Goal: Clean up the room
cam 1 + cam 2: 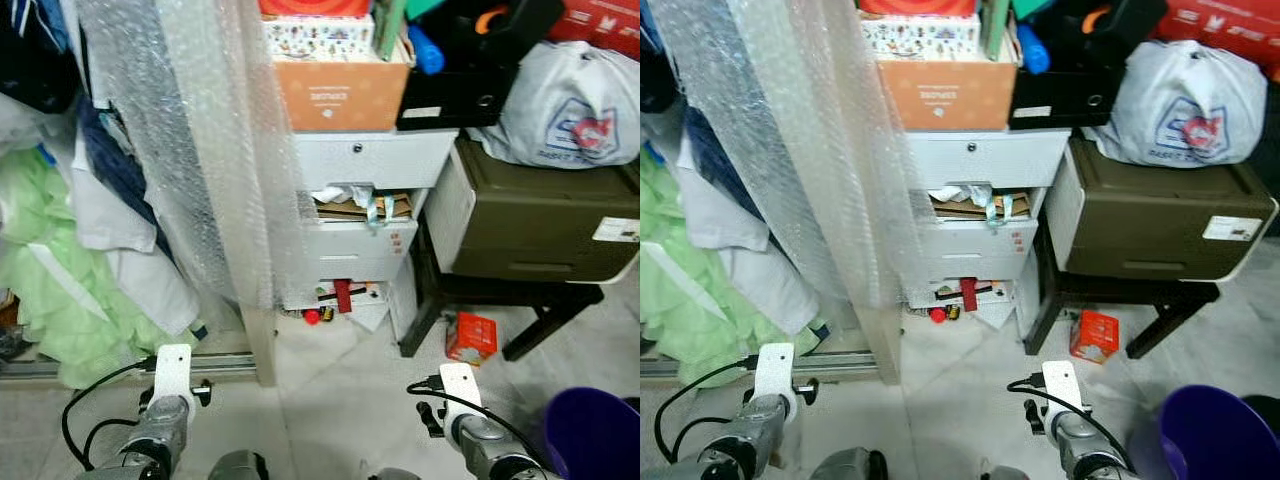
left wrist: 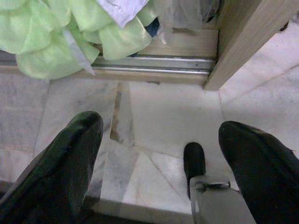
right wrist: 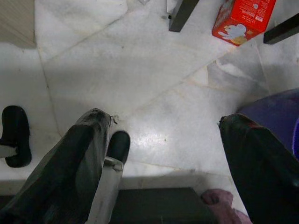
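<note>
A small red carton [image 1: 471,337] lies on the marble floor under a black bench [image 1: 520,295]; the right wrist view also catches the red carton [image 3: 243,18]. A small red item [image 1: 312,316] lies at the foot of a white drawer unit [image 1: 365,215]. My left gripper [image 2: 159,158] hangs open above the floor tiles, with nothing between its fingers [image 2: 60,163]. My right gripper [image 3: 163,154] hangs open too, empty, over the tiles between the drawer unit and a purple bin [image 1: 592,432]. Both arms are low at the bottom of the head views.
Bubble wrap [image 1: 190,140] drapes a wooden panel. Light green cloth [image 1: 60,290] and white clothes pile at the left, by a sliding door rail [image 2: 140,65]. A dark storage box sits on the bench, a white bag [image 1: 570,105] on top. Boxes stack on the drawers.
</note>
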Available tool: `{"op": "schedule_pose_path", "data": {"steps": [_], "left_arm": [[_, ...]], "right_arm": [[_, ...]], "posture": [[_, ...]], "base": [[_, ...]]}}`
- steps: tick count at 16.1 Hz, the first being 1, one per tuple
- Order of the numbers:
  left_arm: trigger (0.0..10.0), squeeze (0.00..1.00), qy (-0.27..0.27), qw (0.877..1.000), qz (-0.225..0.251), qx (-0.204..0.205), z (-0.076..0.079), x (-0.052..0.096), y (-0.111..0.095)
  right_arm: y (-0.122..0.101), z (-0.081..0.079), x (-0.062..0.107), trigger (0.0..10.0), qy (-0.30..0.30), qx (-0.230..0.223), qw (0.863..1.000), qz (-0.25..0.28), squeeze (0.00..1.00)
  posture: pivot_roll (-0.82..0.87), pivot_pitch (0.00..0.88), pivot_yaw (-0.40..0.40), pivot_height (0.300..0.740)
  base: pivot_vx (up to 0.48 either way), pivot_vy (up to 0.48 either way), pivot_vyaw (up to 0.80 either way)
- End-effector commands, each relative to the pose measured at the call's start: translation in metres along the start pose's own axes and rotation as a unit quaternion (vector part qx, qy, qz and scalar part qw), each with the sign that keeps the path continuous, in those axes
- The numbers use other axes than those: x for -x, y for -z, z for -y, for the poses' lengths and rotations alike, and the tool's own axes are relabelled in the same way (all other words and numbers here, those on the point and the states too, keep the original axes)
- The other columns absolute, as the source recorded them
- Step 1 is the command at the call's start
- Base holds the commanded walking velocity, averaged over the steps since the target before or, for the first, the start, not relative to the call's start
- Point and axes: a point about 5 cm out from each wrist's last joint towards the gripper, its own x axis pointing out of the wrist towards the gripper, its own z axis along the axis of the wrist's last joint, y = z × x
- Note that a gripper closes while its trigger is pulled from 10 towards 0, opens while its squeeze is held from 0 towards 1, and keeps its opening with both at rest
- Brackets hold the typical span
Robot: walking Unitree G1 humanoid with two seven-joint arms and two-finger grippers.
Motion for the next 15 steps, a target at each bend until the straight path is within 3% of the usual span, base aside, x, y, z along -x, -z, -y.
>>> {"op": "schedule_pose_path", "data": {"steps": [1, 5, 10, 13, 15], "left_arm": [[10.0, 0.00, -0.006, 1.000, 0.000, 0.004, -0.001, 0.001, 0.004], [10.0, 0.00, -0.014, 1.000, -0.006, 0.015, -0.021, 0.002, 0.012], [10.0, 0.00, -0.032, 0.999, -0.011, 0.011, -0.075, 0.007, 0.019], [10.0, 0.00, -0.031, 0.999, -0.012, 0.013, -0.077, 0.008, 0.021], [10.0, 0.00, -0.023, 1.000, -0.009, 0.014, -0.067, 0.005, 0.015]], "right_arm": [[-0.001, 0.000, 0.000, 10.0, -0.002, 0.003, 1.000, 0.002, 0.00], [-0.002, 0.001, 0.000, 10.0, -0.001, 0.006, 1.000, 0.004, 0.00], [-0.002, 0.001, 0.000, 10.0, -0.001, 0.008, 1.000, 0.004, 0.00], [-0.002, 0.001, 0.000, 10.0, -0.002, 0.009, 1.000, 0.004, 0.00], [-0.003, 0.001, 0.000, 10.0, -0.002, 0.012, 1.000, 0.005, 0.00]], "posture": [[0.00, 0.049, -0.017, 0.740], [0.00, 0.048, -0.015, 0.740], [0.00, 0.047, -0.015, 0.740], [0.00, 0.046, -0.015, 0.740], [0.00, 0.046, -0.015, 0.740]], "base": [[0.000, 0.000, 0.00], [0.000, 0.000, -0.53], [0.000, 0.000, -0.09], [0.000, 0.000, -0.74], [0.000, 0.000, -0.23]]}}
